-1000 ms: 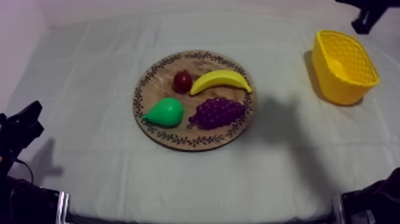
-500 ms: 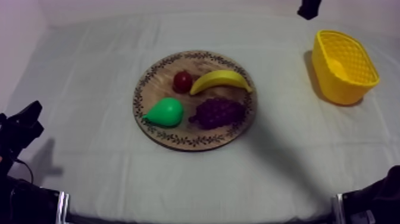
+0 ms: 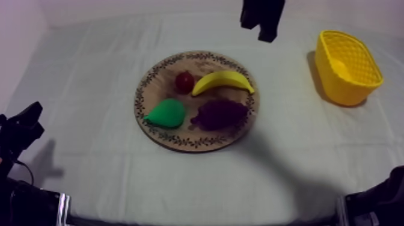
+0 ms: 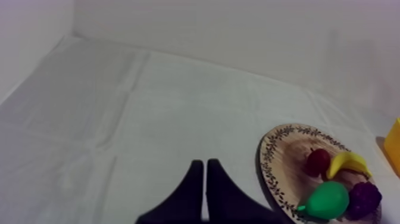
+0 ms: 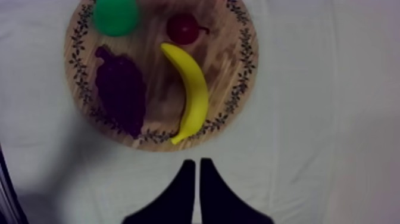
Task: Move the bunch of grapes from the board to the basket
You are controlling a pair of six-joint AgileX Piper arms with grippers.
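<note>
Currently right gripper (image 5: 197,171) closed just outside board (image 5: 229,59) rim; grapes (image 5: 122,89) near rim.

The table (image 3: 336,138) is covered to its edges by a grey-white cloth (image 3: 90,90), which is marked by faint straight fold lines and shallow creases. Ahead of the left gripper (image 4: 205,182), the cloth is carried up to a plain pale back wall (image 4: 238,36). Off to that gripper's left, a second plain side wall (image 4: 30,42) is met, and a corner is formed where the two join. Below and around the right gripper (image 5: 197,179), smooth cloth is seen, crossed by a few soft folds. A dim, blurred shadow (image 5: 41,184) is cast on the cloth just beside this gripper. The scene is lit evenly and softly, with a faint lilac tint.
</note>
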